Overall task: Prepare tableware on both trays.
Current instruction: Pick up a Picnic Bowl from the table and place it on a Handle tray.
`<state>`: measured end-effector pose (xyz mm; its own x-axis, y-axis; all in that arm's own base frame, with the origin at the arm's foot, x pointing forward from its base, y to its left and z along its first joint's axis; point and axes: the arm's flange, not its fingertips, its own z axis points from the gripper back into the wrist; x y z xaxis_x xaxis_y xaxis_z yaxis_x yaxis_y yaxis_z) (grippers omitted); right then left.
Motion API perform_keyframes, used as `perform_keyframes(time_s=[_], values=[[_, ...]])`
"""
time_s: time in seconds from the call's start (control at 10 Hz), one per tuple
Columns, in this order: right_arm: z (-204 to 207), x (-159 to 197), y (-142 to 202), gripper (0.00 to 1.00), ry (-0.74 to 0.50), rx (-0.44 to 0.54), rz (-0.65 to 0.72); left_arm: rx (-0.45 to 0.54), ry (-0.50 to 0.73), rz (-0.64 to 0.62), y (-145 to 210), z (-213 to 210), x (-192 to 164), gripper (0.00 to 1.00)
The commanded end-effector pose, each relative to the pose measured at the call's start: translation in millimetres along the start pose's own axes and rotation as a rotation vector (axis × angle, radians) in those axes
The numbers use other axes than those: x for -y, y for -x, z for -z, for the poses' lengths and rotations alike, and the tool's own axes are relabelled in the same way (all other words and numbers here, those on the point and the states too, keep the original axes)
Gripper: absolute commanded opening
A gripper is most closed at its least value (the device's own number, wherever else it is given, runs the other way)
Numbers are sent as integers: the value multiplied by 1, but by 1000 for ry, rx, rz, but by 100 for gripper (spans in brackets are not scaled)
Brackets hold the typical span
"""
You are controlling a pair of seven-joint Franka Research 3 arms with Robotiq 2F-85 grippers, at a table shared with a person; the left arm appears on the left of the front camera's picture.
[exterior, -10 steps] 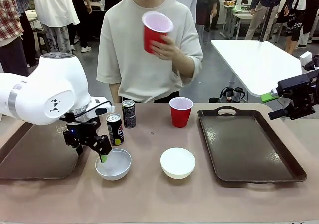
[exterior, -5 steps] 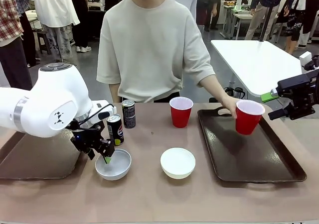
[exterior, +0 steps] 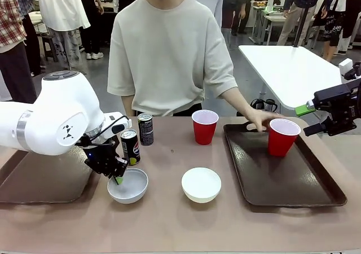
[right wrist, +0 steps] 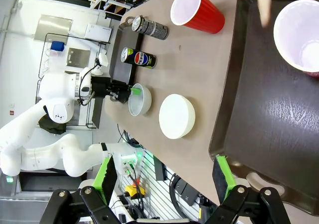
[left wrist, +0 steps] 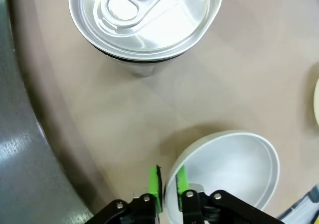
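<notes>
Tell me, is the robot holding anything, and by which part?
The left tool pinches the left white bowl by its rim, one pad inside, one outside. The right tool is open and holds nothing.

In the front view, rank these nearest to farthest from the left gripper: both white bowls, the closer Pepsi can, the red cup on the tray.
1. Left bowl, at the left gripper, its rim between the fingers.
2. Near Pepsi can, just behind the bowl.
3. Middle bowl, toward the table's centre.
4. Red cup, far across on the right tray.
</notes>
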<state>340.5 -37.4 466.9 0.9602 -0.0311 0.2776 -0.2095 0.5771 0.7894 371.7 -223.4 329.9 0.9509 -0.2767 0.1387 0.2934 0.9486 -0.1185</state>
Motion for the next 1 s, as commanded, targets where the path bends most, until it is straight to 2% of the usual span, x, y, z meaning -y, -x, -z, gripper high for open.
perform_keyframes(time_s=[0.0, 0.1, 0.2, 0.4, 0.7, 0.8, 0.9], values=[[1, 0, -2, 100, -27, 10, 4, 4, 15, -7, 0, -1, -1, 0], [1, 0, -2, 100, -27, 10, 4, -7, 10, -13, 0, -3, -1, 8], [1, 0, -2, 100, -27, 10, 4, -56, 10, -26, 3, -15, 1, 0], [1, 0, -2, 100, -27, 10, 4, -64, 17, -43, 8, -66, 8, 0], [1, 0, -2, 100, -27, 10, 4, 15, -43, -64, 6, -132, 18, 0], [1, 0, -2, 100, -27, 10, 4, 26, -136, -103, 2, -138, 13, 0], [1, 0, -2, 100, -27, 10, 4, -14, -10, -20, 10, -117, 17, 0]])
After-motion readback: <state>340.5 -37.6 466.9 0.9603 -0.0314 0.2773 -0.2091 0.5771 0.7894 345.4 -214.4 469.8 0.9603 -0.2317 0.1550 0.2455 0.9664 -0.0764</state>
